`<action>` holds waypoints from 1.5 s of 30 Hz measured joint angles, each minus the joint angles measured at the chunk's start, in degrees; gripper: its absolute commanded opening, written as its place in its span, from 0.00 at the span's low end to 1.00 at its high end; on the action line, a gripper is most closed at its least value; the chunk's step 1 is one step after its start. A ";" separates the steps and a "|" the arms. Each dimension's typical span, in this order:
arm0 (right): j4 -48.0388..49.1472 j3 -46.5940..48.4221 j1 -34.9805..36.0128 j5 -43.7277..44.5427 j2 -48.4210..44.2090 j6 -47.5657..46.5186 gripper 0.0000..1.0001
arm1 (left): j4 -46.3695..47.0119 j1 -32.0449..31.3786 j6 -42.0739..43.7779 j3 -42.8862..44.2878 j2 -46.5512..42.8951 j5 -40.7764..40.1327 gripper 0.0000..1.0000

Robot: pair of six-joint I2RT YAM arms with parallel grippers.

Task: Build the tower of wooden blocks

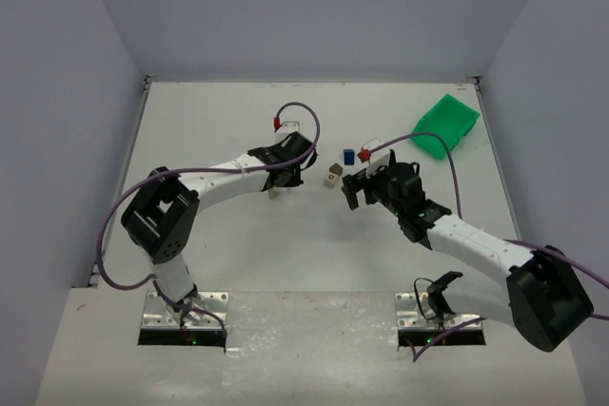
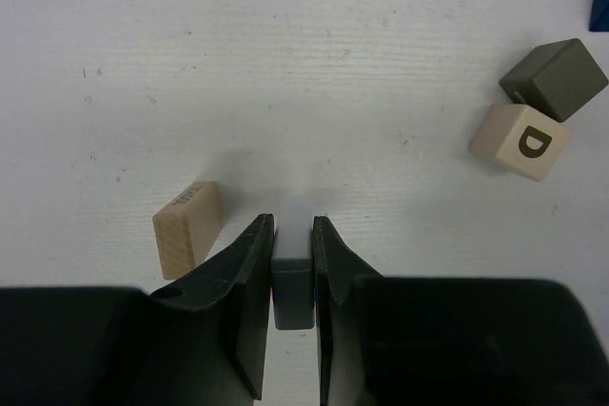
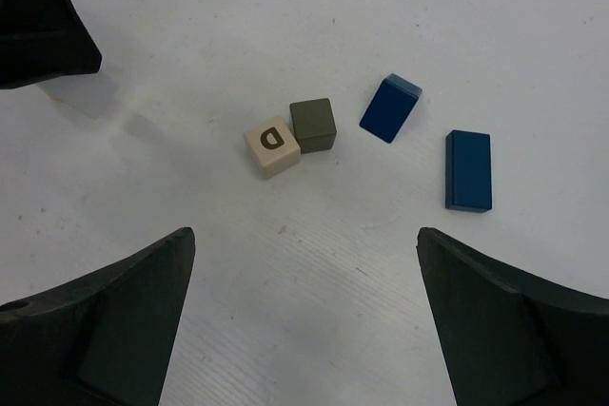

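Six loose blocks, no tower yet

From the top external view, we are seeing the left gripper [image 1: 274, 187] low over the worktop [image 1: 238, 263] left of centre. The right gripper [image 1: 354, 189] is hanging just beside a small cluster of blocks, and a green bin [image 1: 445, 125] is lying well apart at the far right. No wood block tower is standing; its pieces are scattered.

From the left wrist, we are watching the left gripper [image 2: 292, 221] clenching a small block [image 2: 293, 278]. A tan block [image 2: 187, 228] is lying just beside one finger. The D block [image 2: 520, 142] and the grey cube [image 2: 554, 78] are touching off to the right.

From the right wrist, the right gripper [image 3: 304, 235] is spread wide and holding nothing. Beyond it the D block [image 3: 273, 146] is touching the grey cube [image 3: 313, 125], with two dark blue blocks [image 3: 390, 107] near them but apart from each other.

We are judging this as the base-laying step. Next, the held piece needs to be set squarely on a tan block.
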 measured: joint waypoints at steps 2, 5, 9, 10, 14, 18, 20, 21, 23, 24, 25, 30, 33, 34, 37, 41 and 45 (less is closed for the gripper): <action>-0.23 0.06 0.00 0.35 0.16 -0.02 0.99 | -0.40 0.00 -0.23 0.16 0.73 -0.35 0.00; -0.65 0.50 0.00 0.85 1.11 -0.02 0.99 | -0.73 0.00 -0.52 0.38 1.80 -1.07 0.00; -1.32 1.20 0.00 1.38 2.44 -0.02 0.99 | -1.06 0.02 -1.02 0.38 2.44 -2.25 0.00; -1.48 1.31 0.00 1.48 2.68 -0.02 0.99 | -1.06 0.02 -1.16 0.38 2.53 -2.44 0.00; -1.87 1.80 0.00 1.76 3.64 -0.04 0.99 | -1.00 0.02 -1.34 0.38 2.97 -2.79 0.00; -2.25 1.96 0.00 2.02 3.95 -0.04 0.99 | -1.02 0.02 -1.34 0.67 3.67 -3.04 0.00; -2.36 2.16 0.00 2.20 4.29 -0.07 0.99 | -0.93 0.08 -1.35 0.82 4.01 -3.11 0.00; -2.48 2.36 0.00 2.32 4.56 -0.09 0.99 | -0.96 0.13 -1.36 0.82 4.08 -3.14 0.00; -2.70 2.68 0.01 2.54 4.95 -0.12 0.99 | -0.96 0.23 -1.36 0.82 4.14 -3.22 0.00; -2.75 2.76 0.00 2.63 5.05 -0.17 0.99 | -0.96 0.26 -1.36 0.82 4.16 -3.27 0.00; -2.79 2.81 0.00 2.71 5.12 -0.24 0.99 | -0.96 0.28 -1.36 0.82 4.17 -3.32 0.00; -3.16 2.88 0.00 2.87 5.17 -0.35 0.99 | -0.96 0.30 -1.36 0.82 4.17 -3.57 0.00; -3.20 2.91 0.00 2.86 5.39 -0.48 0.99 | -0.96 0.44 -1.38 0.82 4.20 -3.68 0.00; -3.27 2.94 0.00 2.86 5.51 -0.50 0.99 | -0.96 0.46 -1.38 0.82 4.22 -3.72 0.00; -3.63 3.21 0.00 2.86 5.85 -0.50 0.99 | -0.98 0.46 -1.36 0.82 4.36 -3.84 0.00; -3.73 3.42 0.02 2.86 6.01 -0.52 0.99 | -1.00 0.48 -1.38 0.82 4.37 -4.04 0.00; -3.75 3.59 0.00 2.91 6.01 -0.55 0.99 | -1.07 0.53 -1.44 0.82 4.37 -4.14 0.00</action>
